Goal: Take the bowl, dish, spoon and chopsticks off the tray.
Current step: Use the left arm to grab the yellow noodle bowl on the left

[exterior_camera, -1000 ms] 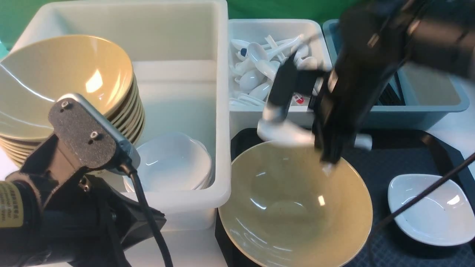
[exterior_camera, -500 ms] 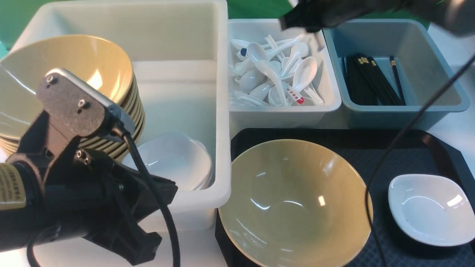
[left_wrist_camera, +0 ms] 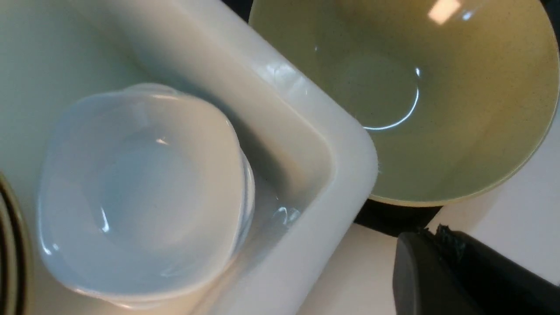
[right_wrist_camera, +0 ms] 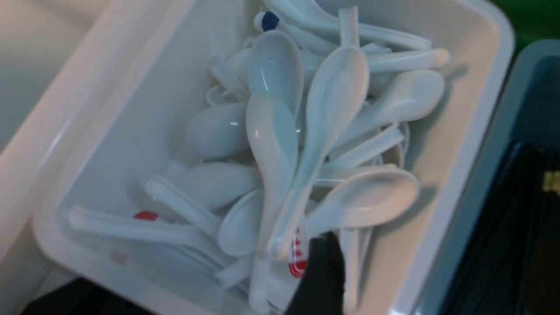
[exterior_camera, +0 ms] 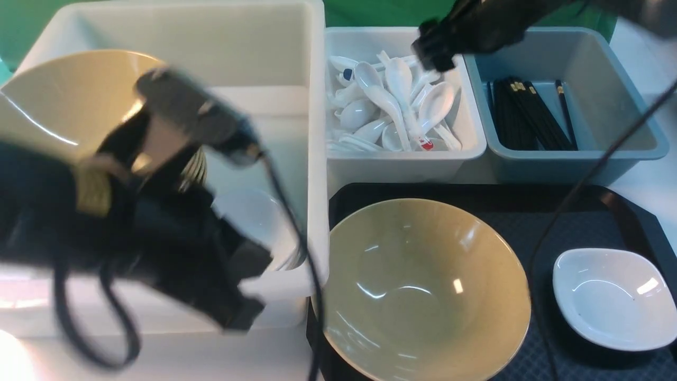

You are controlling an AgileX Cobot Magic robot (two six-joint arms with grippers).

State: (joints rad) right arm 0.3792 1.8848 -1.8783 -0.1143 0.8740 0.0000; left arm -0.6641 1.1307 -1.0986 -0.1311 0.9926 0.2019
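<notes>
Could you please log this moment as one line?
spoon in spoon bin | right gripper above it | left gripper shut | bowl, dish on tray

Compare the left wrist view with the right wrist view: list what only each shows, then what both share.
Only the left wrist view: the olive-tan bowl and a stack of white dishes inside the large white bin. Only the right wrist view: the small white bin piled with white spoons, and beside it the grey-blue bin holding black chopsticks. Both share: a sliver of the black tray, and apparently the large white bin's wall.
</notes>
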